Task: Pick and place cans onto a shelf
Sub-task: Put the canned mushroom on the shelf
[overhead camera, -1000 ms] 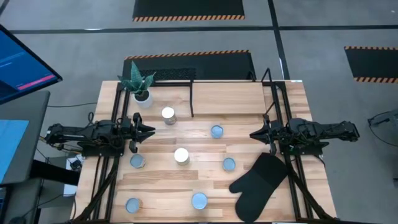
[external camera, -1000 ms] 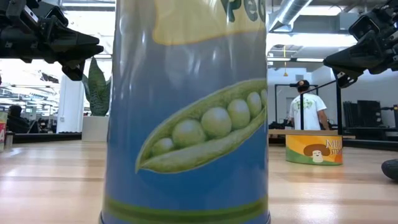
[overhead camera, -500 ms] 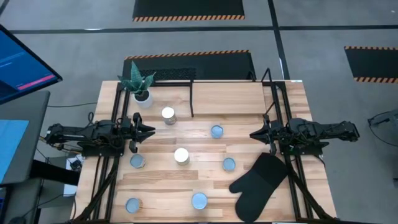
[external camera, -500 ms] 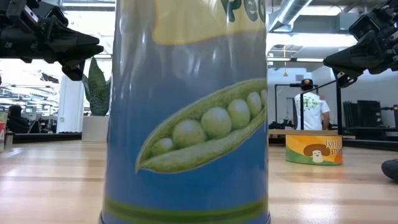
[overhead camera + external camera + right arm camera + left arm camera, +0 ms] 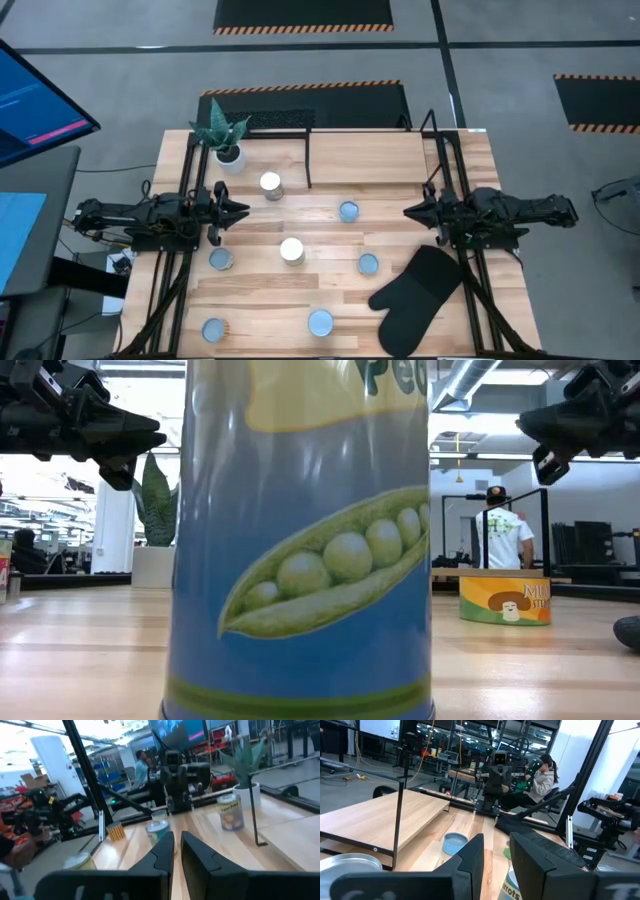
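While both arms hover apart over the counter point(image 5: 400, 160):
Left claw point(image 5: 238, 210): narrow gap, empty.
Right claw point(image 5: 408, 213): nearly closed, empty.
Cans point(image 5: 291, 250): scattered on counter.
Shelf point(image 5: 335, 153): back edge, bare.

1. The left arm point(image 5: 150, 215) is dark and bumpy, with thin cables along it.
2. The right arm point(image 5: 510, 213) looks the same, all black.
3. Each arm ends in two tapering, dark fingers point(image 5: 470, 862) with narrow tips.
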Robot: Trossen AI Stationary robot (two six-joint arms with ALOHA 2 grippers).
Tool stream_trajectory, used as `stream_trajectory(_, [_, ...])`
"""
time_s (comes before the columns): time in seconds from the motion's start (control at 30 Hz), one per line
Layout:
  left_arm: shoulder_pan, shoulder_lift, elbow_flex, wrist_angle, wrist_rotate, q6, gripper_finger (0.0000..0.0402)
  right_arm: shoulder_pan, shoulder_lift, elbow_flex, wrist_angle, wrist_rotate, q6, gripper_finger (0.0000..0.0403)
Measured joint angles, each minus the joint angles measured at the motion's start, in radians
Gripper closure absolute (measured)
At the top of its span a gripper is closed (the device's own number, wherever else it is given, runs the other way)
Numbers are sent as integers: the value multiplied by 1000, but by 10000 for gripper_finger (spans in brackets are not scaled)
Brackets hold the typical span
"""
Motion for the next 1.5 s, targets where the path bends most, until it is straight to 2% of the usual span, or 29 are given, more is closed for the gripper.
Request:
stream_trajectory(0.3, [0,0,0,2,-2,-119,319,2,11,1,45,0,-3,344])
stream_trajectory(0.57, [0,0,0,59,-122,-88,319,-6,11,3,184,0,-32,344])
stream_trajectory(0.97, [0,0,0,17,-125,-88,319,-6,11,3,250,-4,-32,344])
stream_trajectory(1.07, [0,2,0,16,-127,-78,319,-5,23,4,283,-34,-32,344])
stream_trajectory(1.2, [0,2,0,19,-170,-46,319,-5,103,8,298,-90,-26,344])
stream_trajectory(1.3, [0,2,0,24,-214,-43,319,-5,213,60,288,-101,-29,344])
stream_trajectory(1.4, [0,2,0,25,-231,-43,319,-5,348,159,246,-121,-101,344])
stream_trajectory(1.5, [0,2,0,26,-232,-43,319,-5,486,285,107,-123,-189,344])
